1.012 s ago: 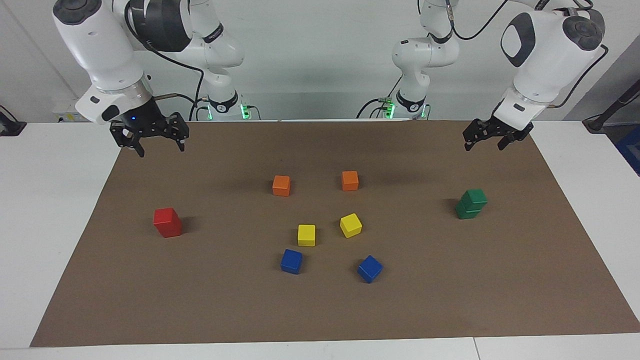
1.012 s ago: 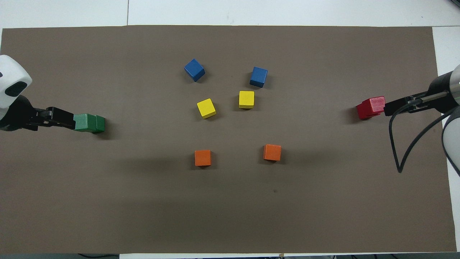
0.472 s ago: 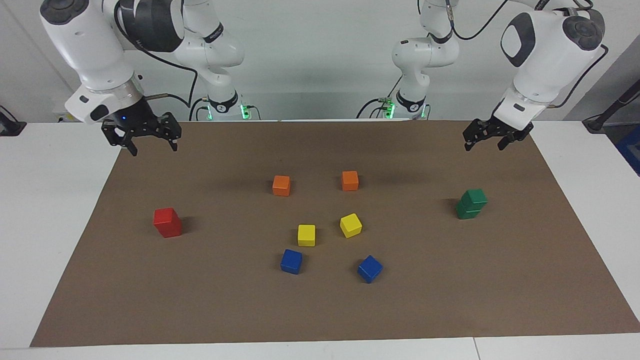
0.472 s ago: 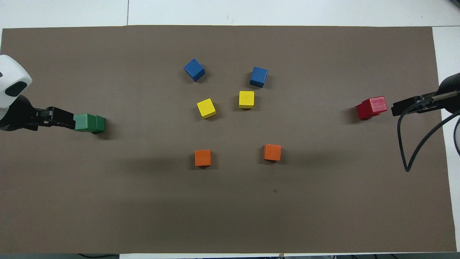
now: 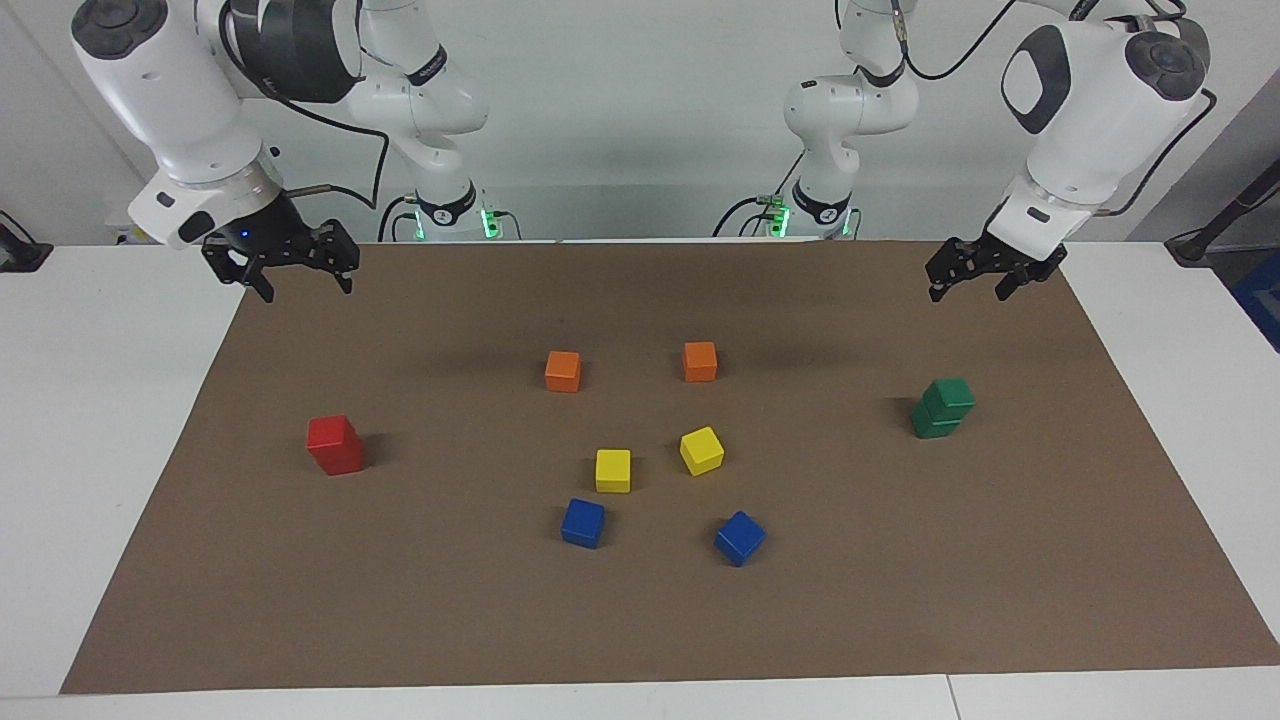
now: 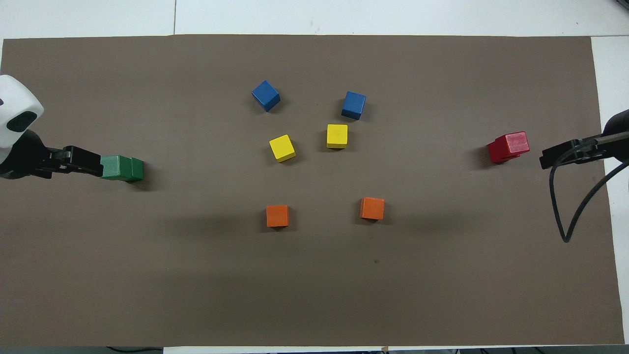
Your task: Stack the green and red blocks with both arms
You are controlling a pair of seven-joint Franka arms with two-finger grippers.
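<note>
Two dark green cubes stand stacked (image 5: 940, 407) toward the left arm's end of the brown mat; the stack also shows in the overhead view (image 6: 122, 168). Two bright red cubes stand stacked (image 5: 335, 445) toward the right arm's end, also in the overhead view (image 6: 508, 146). My left gripper (image 5: 966, 293) is open and empty, raised over the mat beside the green stack (image 6: 83, 162). My right gripper (image 5: 305, 290) is open and empty, raised over the mat's edge at the right arm's end (image 6: 560, 153). Neither gripper touches a stack.
Two orange cubes (image 5: 563, 371) (image 5: 700, 361), two yellow cubes (image 5: 613, 470) (image 5: 701, 450) and two blue cubes (image 5: 583, 522) (image 5: 739, 537) lie singly around the middle of the mat (image 5: 900, 600). White table (image 5: 90, 400) surrounds the mat.
My right gripper has drawn away from the red stack toward the right arm's end of the table. The left gripper and all cubes have stayed put.
</note>
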